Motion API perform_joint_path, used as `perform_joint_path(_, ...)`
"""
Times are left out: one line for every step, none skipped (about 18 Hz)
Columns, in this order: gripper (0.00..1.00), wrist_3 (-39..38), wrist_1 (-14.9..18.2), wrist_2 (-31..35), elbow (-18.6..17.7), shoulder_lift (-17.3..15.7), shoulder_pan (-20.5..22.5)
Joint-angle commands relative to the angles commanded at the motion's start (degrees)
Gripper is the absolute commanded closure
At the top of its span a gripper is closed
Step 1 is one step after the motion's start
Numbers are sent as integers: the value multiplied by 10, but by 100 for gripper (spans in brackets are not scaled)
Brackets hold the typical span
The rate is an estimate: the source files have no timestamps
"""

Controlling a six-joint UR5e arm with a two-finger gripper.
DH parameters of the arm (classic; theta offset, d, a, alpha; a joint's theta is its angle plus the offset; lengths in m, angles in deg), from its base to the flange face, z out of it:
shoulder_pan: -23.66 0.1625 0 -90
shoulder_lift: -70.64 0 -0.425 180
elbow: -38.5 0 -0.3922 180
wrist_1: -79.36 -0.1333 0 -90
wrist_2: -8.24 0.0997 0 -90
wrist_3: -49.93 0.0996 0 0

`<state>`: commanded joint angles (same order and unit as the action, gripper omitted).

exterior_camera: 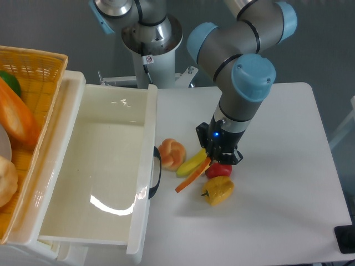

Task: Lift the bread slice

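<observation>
The bread slice (pixel 192 177) is a thin orange piece seen edge-on, tilted and lifted off the white table (pixel 277 210). My gripper (pixel 213 160) is shut on its upper right end and hangs well above the table, with the fingertips mostly hidden under the black wrist. The slice's lower left end points toward the drawer handle.
A round glazed bun (pixel 171 153) and a yellow banana (pixel 192 164) lie just left of the gripper. A yellow bell pepper (pixel 219 190) and a red item (pixel 219 170) sit below it. An open white drawer (pixel 94 166) with a black handle (pixel 156 176) fills the left; a wicker basket (pixel 28 111) lies beyond.
</observation>
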<state>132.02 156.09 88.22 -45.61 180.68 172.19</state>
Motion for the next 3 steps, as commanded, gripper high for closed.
perform_joint_path(100, 1, 2, 3, 0, 0, 1)
perform_joint_path(100, 1, 2, 4, -1, 0, 2)
perform_joint_path(100, 1, 3, 4, -2, 0, 3)
